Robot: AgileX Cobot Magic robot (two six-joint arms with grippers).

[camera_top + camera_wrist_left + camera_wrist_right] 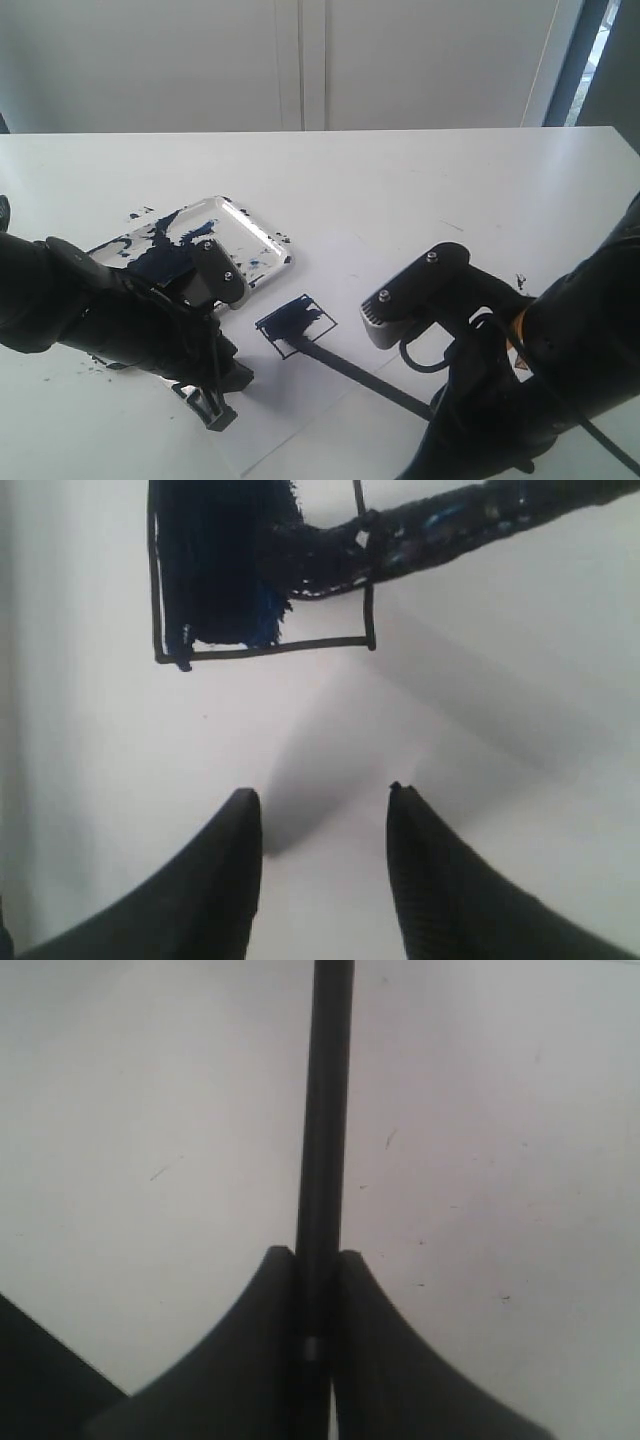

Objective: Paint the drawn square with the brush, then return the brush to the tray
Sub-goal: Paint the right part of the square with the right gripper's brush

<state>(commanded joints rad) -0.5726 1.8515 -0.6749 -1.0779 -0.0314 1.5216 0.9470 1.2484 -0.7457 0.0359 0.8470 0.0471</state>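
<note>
A white table (400, 180) is carrying the whole scene. A white glossy rectangular tray (270, 247) with a raised rim is lying in the left half of the table, well away from the far edge. A large dark navy blotch of paint is covering most of its bottom, and some dark splashes (135, 215) are lying on the table just beside its far left corner.

A white sheet of paper (300, 395) is lying toward the near edge of the table, close to the tray. A small square drawn in black line (295, 325) is sitting on this sheet, near the tray's right corner but apart from it. In the left wrist view, dark blue paint is filling about half of the square (215, 570), and the other half is showing bare white.

The long thin black brush (350, 370) is lying outside the tray. Its dark wet tip is resting inside the square (330, 565), and its handle is running across the sheet toward the right side of the table.

The right gripper (315, 1255) is gripping this handle (325, 1110). Its jaws are pressing on the stick from both sides with no gap showing.

The left gripper (325, 795) is hanging over the sheet, near the square. Its jaws are standing apart and are holding nothing. Its fingertips (245, 805) are not touching the paper.
</note>
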